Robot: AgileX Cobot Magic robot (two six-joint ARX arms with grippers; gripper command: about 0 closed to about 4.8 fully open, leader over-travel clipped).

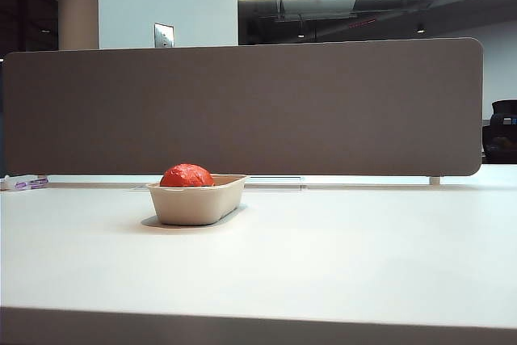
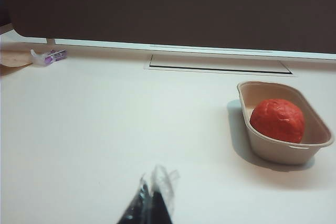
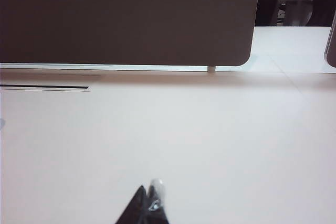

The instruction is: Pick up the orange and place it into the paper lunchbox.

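Note:
The orange [image 1: 187, 176] is a reddish, wrinkled ball lying inside the paper lunchbox [image 1: 198, 204], a beige shallow tray left of the table's middle. From the left wrist, the orange [image 2: 277, 120] fills the near end of the lunchbox [image 2: 314, 123]. My left gripper [image 2: 151, 188] is shut, fingertips together with nothing between them, well short of the tray. My right gripper [image 3: 148, 191] is also shut and empty over bare white table; neither orange nor lunchbox shows in its view. Neither arm appears in the exterior view.
A tall grey partition [image 1: 242, 107] runs along the table's far edge, with a cable slot [image 2: 219, 64] in front of it. A small purple-and-white packet [image 1: 24, 183] lies at the far left by the partition.

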